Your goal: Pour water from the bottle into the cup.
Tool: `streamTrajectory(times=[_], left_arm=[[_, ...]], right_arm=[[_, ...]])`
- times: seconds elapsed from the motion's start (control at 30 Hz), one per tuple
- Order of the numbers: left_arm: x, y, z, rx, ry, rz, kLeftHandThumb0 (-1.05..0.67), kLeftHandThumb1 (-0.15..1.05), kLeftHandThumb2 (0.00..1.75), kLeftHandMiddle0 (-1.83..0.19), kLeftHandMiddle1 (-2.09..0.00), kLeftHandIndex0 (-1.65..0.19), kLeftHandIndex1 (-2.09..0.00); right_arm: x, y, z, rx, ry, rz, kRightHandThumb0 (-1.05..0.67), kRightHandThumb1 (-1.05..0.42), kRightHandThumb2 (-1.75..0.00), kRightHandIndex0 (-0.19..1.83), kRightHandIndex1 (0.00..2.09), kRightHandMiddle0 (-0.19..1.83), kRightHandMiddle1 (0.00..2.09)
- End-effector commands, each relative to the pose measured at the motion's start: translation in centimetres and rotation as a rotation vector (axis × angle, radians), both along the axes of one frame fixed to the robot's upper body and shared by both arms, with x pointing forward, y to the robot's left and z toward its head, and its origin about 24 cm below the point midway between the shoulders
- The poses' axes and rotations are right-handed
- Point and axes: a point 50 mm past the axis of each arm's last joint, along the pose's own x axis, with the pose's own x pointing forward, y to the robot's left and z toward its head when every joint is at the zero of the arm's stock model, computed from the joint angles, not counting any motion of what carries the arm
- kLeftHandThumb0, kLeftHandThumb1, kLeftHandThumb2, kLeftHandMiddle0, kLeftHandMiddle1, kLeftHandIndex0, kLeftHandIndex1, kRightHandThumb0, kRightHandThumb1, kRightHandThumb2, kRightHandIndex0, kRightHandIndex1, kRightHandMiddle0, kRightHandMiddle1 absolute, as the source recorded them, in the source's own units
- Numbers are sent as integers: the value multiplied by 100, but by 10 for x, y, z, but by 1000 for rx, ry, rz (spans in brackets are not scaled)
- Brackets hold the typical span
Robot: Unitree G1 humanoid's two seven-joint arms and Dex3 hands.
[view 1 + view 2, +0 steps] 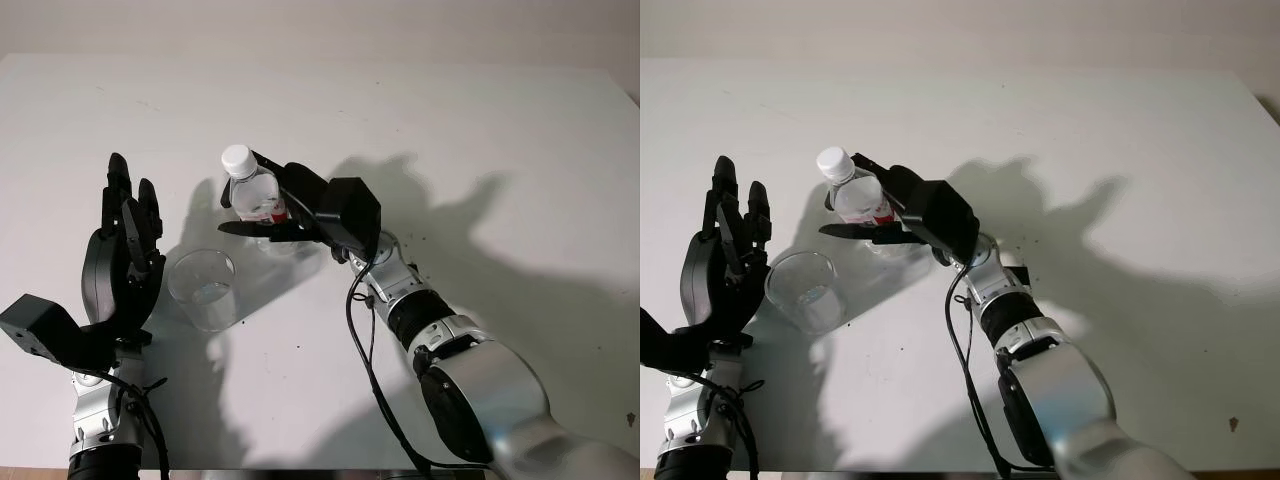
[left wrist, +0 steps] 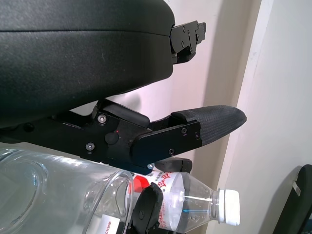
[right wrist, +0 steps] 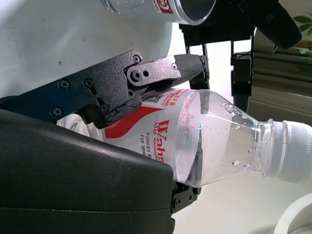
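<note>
A clear water bottle (image 1: 252,192) with a red-and-white label and a white cap (image 1: 237,158) stands near the middle of the table. My right hand (image 1: 270,205) reaches in from the right and is shut on the bottle; its fingers (image 3: 161,68) wrap the labelled body. The cap is screwed on. A clear plastic cup (image 1: 203,288) stands upright just in front and to the left of the bottle, apart from it. My left hand (image 1: 125,250) is open beside the cup's left side and touches nothing. The left wrist view shows the cup (image 2: 53,195) close by and the bottle (image 2: 195,204) behind it.
The white table (image 1: 480,130) stretches wide to the right and back. Dark shadows of both arms fall across it. A black cable (image 1: 358,330) hangs along my right forearm.
</note>
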Motion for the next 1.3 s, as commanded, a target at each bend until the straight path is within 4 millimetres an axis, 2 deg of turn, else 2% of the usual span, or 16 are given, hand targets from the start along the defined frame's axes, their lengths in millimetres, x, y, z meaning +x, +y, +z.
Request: streamTrajectory(times=[0.0, 0.13, 0.17, 0.3, 0.33, 0.43, 0.63, 0.77, 0.93, 1.13, 1.23, 1.27], left_arm=[[-3, 0, -11, -17, 36, 6, -74, 105, 66, 19, 0, 19, 0], [-2, 0, -11, -22, 34, 4, -74, 105, 65, 19, 0, 19, 0], [-2, 0, -11, -22, 33, 3, -74, 105, 65, 19, 0, 19, 0], [-2, -1, -10, -19, 30, 2, -74, 105, 65, 19, 0, 19, 0], [-1, -1, -10, -19, 30, 1, -74, 105, 65, 19, 0, 19, 0], [-1, -2, -10, -14, 28, -5, -75, 105, 66, 19, 0, 19, 0], [0, -4, -9, -21, 28, -6, -75, 105, 67, 19, 0, 19, 0], [0, -4, -9, -14, 28, -3, -75, 105, 67, 19, 0, 19, 0], [0, -4, -10, -13, 26, -2, -74, 105, 66, 19, 0, 19, 0], [1, -5, -10, -25, 27, -7, -74, 105, 67, 19, 0, 19, 0], [2, -6, -10, -29, 26, -10, -74, 105, 67, 19, 0, 19, 0], [2, -7, -10, -31, 25, -11, -74, 105, 66, 19, 0, 19, 0]], right_arm=[[0, -4, -1, 23, -14, -24, -38, -105, -50, 182, 209, 167, 209], [5, -13, 14, 29, -124, -104, -35, -105, -49, 183, 209, 164, 209], [6, -15, 20, 20, -168, -117, -34, -105, -48, 182, 209, 155, 209], [6, -21, 47, -65, -438, -143, -33, -105, -40, 140, 209, 102, 209], [6, -20, 52, -96, -504, -146, -34, -105, -38, 135, 209, 97, 209], [2, -17, 67, -212, -750, -151, -38, -105, -29, 127, 209, 95, 209], [-3, -7, 74, -363, -1028, -116, -44, -105, -20, 122, 209, 97, 209], [-5, -1, 73, -432, -1119, -76, -45, -105, -16, 126, 209, 99, 209], [-8, 8, 69, -491, -1230, -36, -49, -105, -17, 118, 209, 94, 209], [-14, 14, 66, -490, -1369, -3, -49, -105, -19, 124, 209, 92, 209], [-16, 16, 68, -479, -1473, -1, -50, -105, -21, 125, 209, 86, 209], [-17, 17, 70, -468, -1516, -1, -50, -105, -19, 125, 209, 73, 209]])
